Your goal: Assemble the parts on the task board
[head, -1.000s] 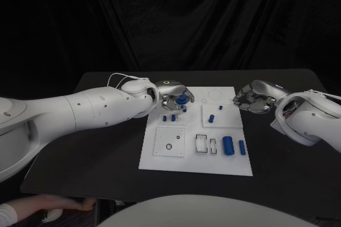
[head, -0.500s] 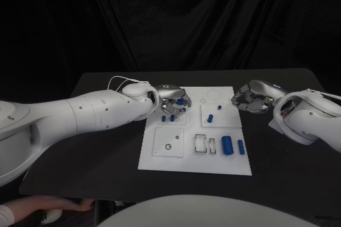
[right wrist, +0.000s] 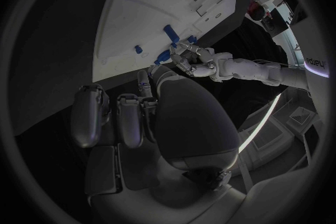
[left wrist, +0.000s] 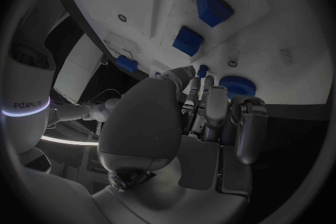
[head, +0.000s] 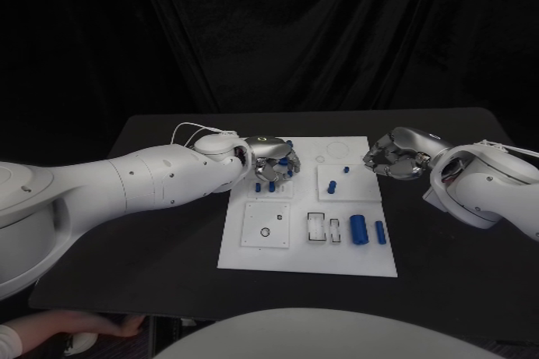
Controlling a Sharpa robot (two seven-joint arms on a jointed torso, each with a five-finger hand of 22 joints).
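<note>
Black table (head: 146, 242), one; white task board (head: 309, 258) at its middle, far left corner covered by the left hand (head: 272, 161). Left hand: over that corner, fingers curled inward and close together; a blue gear-like part (head: 284, 162) shows among them in the head view, and the left wrist view shows a blue toothed disc (left wrist: 237, 85) at the fingertips (left wrist: 210, 95), touching or very nearly; whether it is actually gripped or merely under the fingers cannot be told. Thumb and finger tips show plainly in the wrist view, with a small blue part between them. Two short blue pegs (head: 265, 187) stand in the small plate just in front of the left hand; their bases are too small to judge. Right hand (head: 396, 158): at the board's far right edge, over the table beside it, fingers curled in toward the palm; nothing visible inside, though the hollow of the hand is shadowed. Right wrist view shows its fingers (right wrist: 129, 120) bent close together with dark table beyond. Other parts on board: one small blue peg (head: 346, 170) and one longer blue peg (head: 332, 188) on the right-hand square plate; a large blue cylinder (head: 360, 229) and a slimmer blue rod (head: 381, 232) lying side by side, apart, near the board's right edge. Near-left square plate (head: 267, 223) carries a small dark ring, detail unreadable.
</note>
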